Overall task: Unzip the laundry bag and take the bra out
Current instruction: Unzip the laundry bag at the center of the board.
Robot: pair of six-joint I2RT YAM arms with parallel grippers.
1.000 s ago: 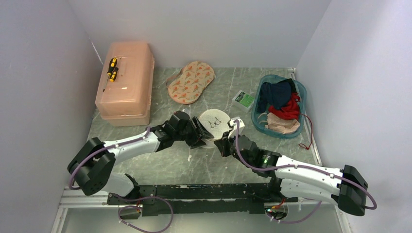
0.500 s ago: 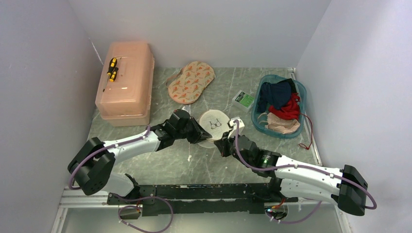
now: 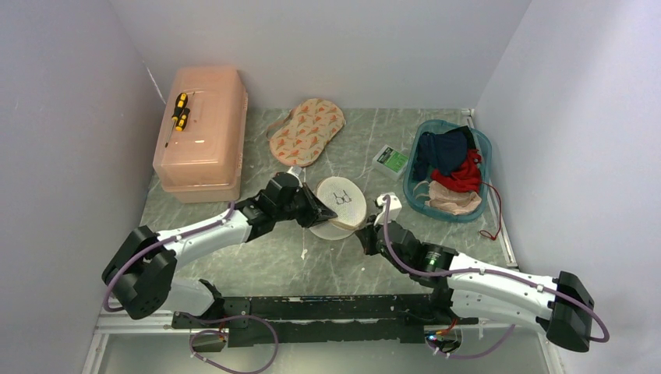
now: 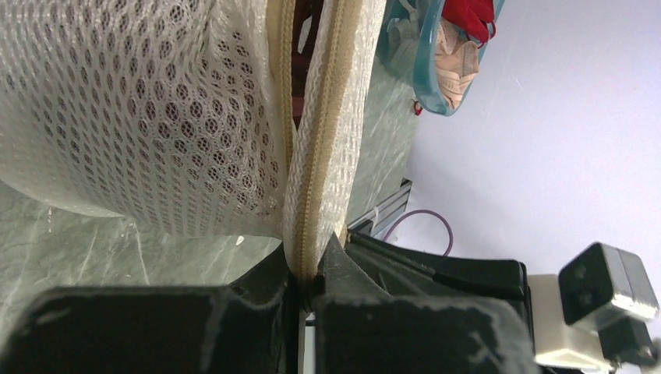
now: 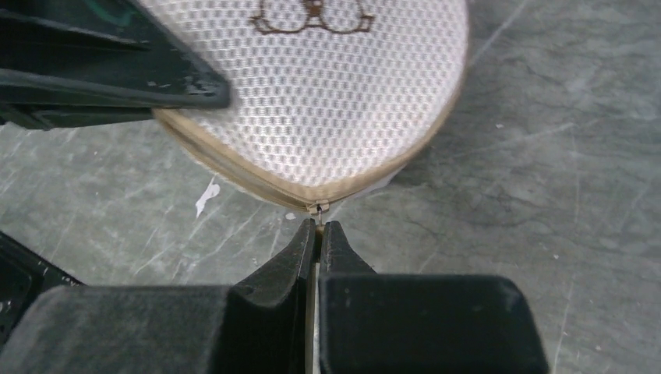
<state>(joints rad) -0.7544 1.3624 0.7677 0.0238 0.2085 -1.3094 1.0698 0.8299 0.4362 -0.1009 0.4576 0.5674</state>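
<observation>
Laundry bag (image 3: 339,201) newly tilted; bra (image 4: 301,74) (dark sliver) mostly hidden.

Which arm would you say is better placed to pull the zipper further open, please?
Right: the right gripper is shut on the zipper pull of the laundry bag, while the left gripper only pinches the zip edge, bracing it.

A grey-green marbled table (image 3: 257,265) carries a peach plastic box (image 3: 201,132) at the far left, a beige patterned two-cup piece (image 3: 307,131) beside it, a small green-and-white packet (image 3: 390,160), and a teal basket (image 3: 446,216) at the far right with a red cord (image 3: 494,222) trailing onto the surface; the laundry bag (image 3: 340,201) rests mid-table, tilted, a white scrap (image 3: 302,254) near it
</observation>
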